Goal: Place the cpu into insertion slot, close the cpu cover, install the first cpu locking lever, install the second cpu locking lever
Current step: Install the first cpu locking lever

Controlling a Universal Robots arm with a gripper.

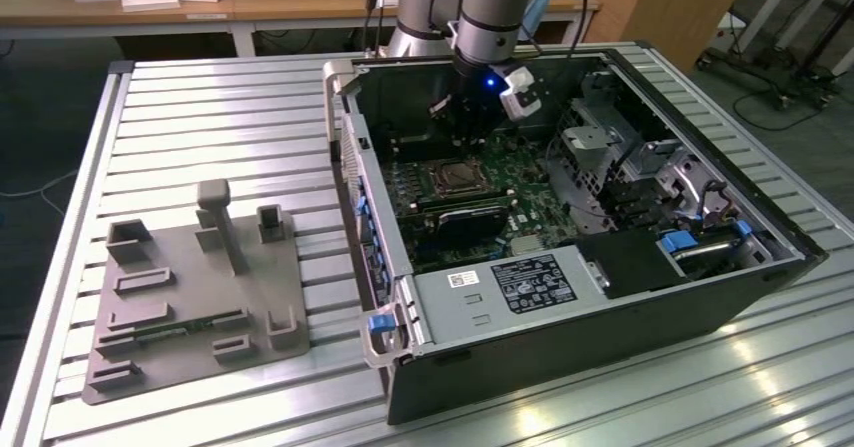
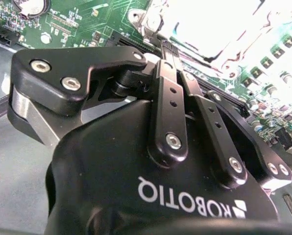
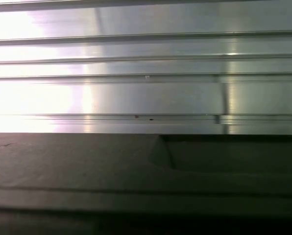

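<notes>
An open computer case (image 1: 574, 337) lies on the slatted aluminium table (image 1: 214, 117). On its green motherboard (image 1: 514, 167) sits the insertion slot (image 1: 454, 179), a square socket with a silver rim and a dark grey centre. I cannot tell the cpu from the cpu cover there. My gripper (image 1: 467, 145) hangs inside the case, just behind the socket in the exterior view. In the second wrist view the gripper (image 2: 161, 46) is shut, its fingers meeting at the edge of the glaring silver socket plate (image 2: 209, 29). I see nothing held between them.
A grey fixture plate (image 1: 187, 297) with upright holders lies on the table at the exterior view's left. Inside the case are black memory slots (image 1: 461, 212), a drive cage (image 1: 614, 157) and a labelled metal box (image 1: 534, 282). The first wrist view shows table slats (image 3: 146, 88) and a dark edge (image 3: 146, 176).
</notes>
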